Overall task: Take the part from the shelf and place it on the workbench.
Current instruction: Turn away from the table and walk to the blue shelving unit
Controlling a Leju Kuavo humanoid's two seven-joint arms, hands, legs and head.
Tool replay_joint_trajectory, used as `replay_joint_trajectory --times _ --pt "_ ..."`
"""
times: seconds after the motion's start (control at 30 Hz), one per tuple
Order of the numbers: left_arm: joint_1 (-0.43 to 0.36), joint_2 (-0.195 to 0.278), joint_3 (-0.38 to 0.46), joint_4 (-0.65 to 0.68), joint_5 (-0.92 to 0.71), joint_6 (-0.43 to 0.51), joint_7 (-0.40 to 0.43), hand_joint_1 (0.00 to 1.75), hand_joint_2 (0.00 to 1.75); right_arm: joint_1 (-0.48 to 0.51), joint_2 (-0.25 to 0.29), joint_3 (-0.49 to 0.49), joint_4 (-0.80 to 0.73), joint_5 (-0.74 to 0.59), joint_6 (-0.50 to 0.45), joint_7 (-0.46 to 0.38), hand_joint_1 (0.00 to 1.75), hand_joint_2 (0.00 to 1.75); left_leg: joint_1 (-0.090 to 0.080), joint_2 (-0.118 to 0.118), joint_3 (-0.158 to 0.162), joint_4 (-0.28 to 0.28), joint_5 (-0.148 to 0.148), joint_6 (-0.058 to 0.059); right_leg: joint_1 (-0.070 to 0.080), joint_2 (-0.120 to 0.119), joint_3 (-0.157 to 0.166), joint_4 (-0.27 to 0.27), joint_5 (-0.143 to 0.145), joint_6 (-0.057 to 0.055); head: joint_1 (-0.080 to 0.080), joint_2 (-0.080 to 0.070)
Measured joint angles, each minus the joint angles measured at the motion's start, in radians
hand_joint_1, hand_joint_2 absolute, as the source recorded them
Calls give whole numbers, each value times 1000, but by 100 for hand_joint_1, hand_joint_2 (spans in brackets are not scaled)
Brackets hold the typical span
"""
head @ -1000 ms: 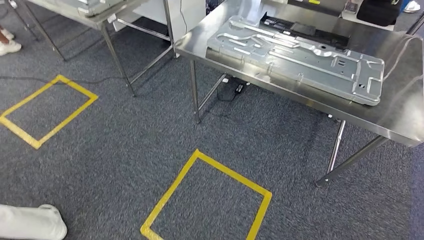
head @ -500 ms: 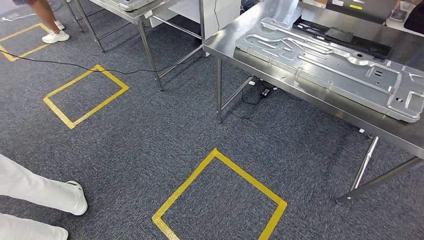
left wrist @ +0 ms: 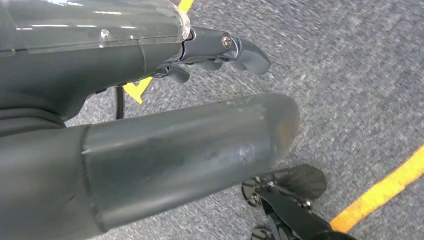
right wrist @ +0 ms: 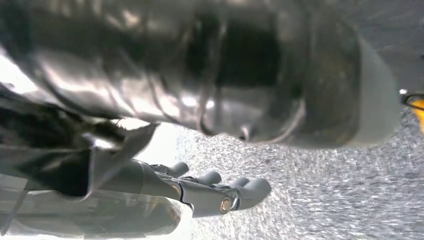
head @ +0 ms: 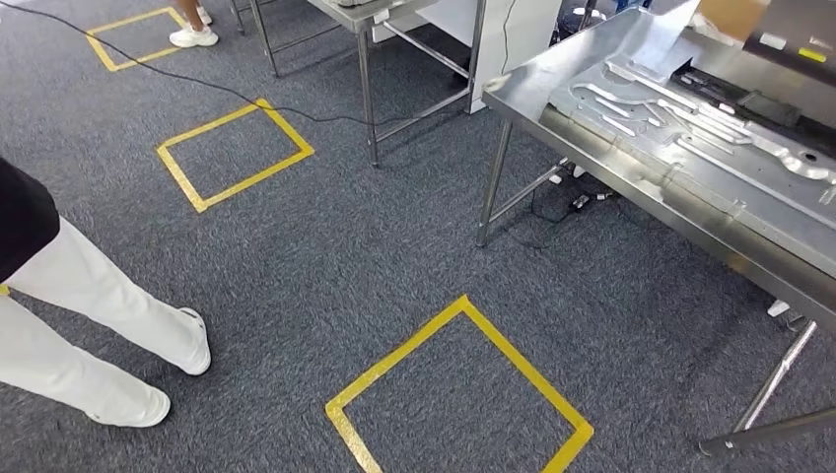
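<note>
A steel workbench (head: 537, 87) stands at the right of the head view. On it lies a large pressed sheet-metal panel (head: 710, 148) running along the near edge. My left hand (left wrist: 165, 140) hangs over the grey carpet with thumb and fingers (left wrist: 235, 47) spread and nothing in them. My right hand (right wrist: 215, 95) also hangs above the carpet, its fingers (right wrist: 240, 192) straight and apart, holding nothing.
A person in white trousers (head: 89, 325) stands close at the left. Yellow tape squares (head: 396, 353) mark the carpet ahead and further left (head: 209, 124). A second steel table (head: 367, 39) stands at the back. A black cable (head: 227, 91) crosses the floor; a power strip (head: 577, 200) lies under the workbench.
The camera has swung left, so workbench and floor markings slid right in the picture. The person's legs have come further into view at the left.
</note>
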Motion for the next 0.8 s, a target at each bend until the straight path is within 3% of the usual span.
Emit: replay_joint_trajectory --times 0.07,0.1,0.13,0.17,0.2,0.27,0.33,0.4,0.47,0.53,0.6,0.63,0.67,0.73,0.8 --pt "-3 -1 0 4 0 0 0 0 0 0 -1 -4 3 0 0 0 0 0 -4 -19 -5 -2 4 8 2 47 -65 126 -65 -5 0 0" --pt "-5 -1 0 5 0 0 0 0 0 0 -1 -6 4 0 0 0 0 0 -6 -32 -8 -1 5 10 4 57 -97 183 -82 -9 0 0" --pt "-6 -1 0 6 0 0 0 0 0 0 -1 -8 5 0 0 0 0 0 -8 -45 -9 1 6 11 5 61 -113 209 -78 -13 0 0" --pt "-6 0 0 6 0 0 0 0 0 0 -1 -9 6 0 0 0 0 0 -10 -60 -9 3 5 12 6 65 -109 195 -52 -17 0 0" --pt "-6 0 0 7 0 0 0 0 0 0 -1 -10 6 0 0 0 0 0 -10 -75 -9 6 4 11 7 74 -88 144 -13 -22 0 0" --pt "-7 -1 -1 8 0 -2 -1 0 0 0 -2 -13 7 0 0 0 0 0 -11 -100 -14 16 1 7 6 122 -40 21 50 -31 0 0" --pt "-10 -1 -2 10 0 -4 -2 0 0 -1 -2 -16 8 0 0 0 0 0 -9 -122 -25 24 -2 -2 7 152 -22 -34 65 -36 0 0" --pt "-9 -1 -2 11 0 -5 -3 0 0 -3 -1 -19 8 1 0 0 0 0 -7 -138 -33 28 -2 -13 8 132 -18 -41 66 -41 0 0" --pt "-8 -1 -2 13 0 -5 -3 0 0 -4 0 -20 9 1 0 0 0 0 -7 -103 -47 57 -21 -23 5 106 -11 -51 69 -52 0 0" --pt "-12 -2 -2 15 -1 -5 -3 0 0 -2 0 -22 10 1 0 0 0 0 -5 -48 -96 160 -78 -35 5 78 -6 -56 68 -59 0 0" --pt "-15 -2 -2 15 -1 -4 -3 0 0 -2 0 -24 12 1 1 0 0 0 2 -30 -160 284 -127 -45 6 48 -5 -56 64 -61 0 0" --pt "-15 -2 -2 15 -1 -4 -3 0 0 -2 0 -25 12 2 1 0 0 0 5 -26 -172 308 -127 -49 7 34 -4 -56 62 -60 0 0" --pt "-13 -2 -2 15 -1 -3 -3 0 0 -2 0 -26 12 2 1 0 0 0 8 -23 -165 292 -108 -51 7 21 -2 -56 60 -58 0 0" --pt "-11 -2 -3 15 -1 -2 -1 0 0 -3 0 -26 12 5 3 0 0 0 10 4 -96 161 -40 -49 7 -3 7 -56 53 -53 0 0" --pt "-13 -2 -3 15 0 -1 2 0 0 -3 0 -28 12 7 5 0 0 0 4 40 -38 48 -3 -40 10 -22 15 -56 47 -43 0 0"
